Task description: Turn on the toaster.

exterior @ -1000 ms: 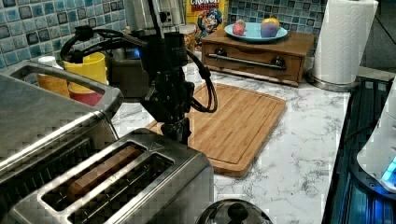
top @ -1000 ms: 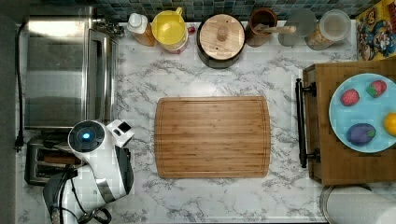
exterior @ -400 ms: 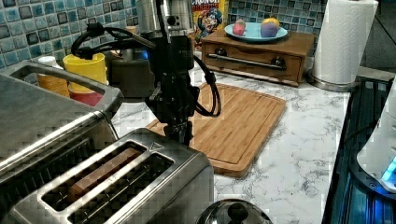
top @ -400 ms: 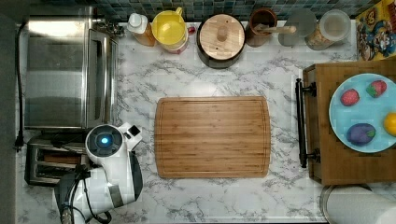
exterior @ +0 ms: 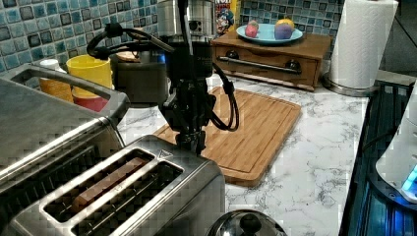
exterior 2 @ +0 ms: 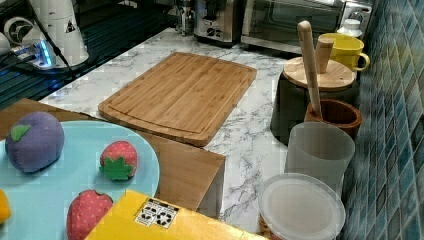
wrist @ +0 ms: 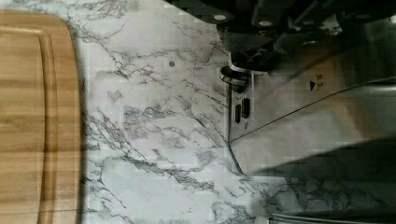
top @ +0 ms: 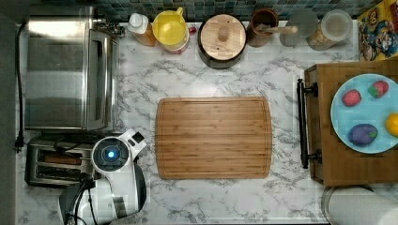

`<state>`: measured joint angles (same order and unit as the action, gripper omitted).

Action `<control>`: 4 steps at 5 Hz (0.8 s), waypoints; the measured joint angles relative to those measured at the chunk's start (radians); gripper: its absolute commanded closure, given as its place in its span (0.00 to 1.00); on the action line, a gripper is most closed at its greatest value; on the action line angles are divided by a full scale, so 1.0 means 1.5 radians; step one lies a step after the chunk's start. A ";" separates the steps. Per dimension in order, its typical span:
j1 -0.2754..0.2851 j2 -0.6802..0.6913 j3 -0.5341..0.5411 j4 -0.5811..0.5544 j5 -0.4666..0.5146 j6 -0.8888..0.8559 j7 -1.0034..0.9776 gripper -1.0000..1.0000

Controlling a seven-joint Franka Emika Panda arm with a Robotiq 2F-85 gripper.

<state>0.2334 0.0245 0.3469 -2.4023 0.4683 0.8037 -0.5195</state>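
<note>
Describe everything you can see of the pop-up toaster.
The toaster is a small boxy brushed-steel unit with two long top slots; a brown slice sits in one slot. It stands upright on the marble counter, just in front of the larger toaster oven and, in the top view, left of the bamboo cutting board. The gripper hangs at its end facing the board; whether it touches the toaster cannot be told.

A white marble table (top: 211,70) with grey veining carries everything here. Behind it runs a wall of small blue-green mosaic tiles (exterior: 29,34), glossy in the left view and the right view. A wooden drawer chest (top: 324,164) with black handles stands at the top view's right edge. A dark stovetop (exterior: 373,147) borders the table at the left view's right. The light is even and soft.
</note>
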 measured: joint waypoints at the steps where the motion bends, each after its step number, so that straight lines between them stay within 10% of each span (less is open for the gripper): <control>1: -0.001 0.010 0.002 0.000 -0.002 0.006 -0.007 1.00; 4: 0.004 0.014 0.007 0.005 -0.044 0.016 -0.007 1.00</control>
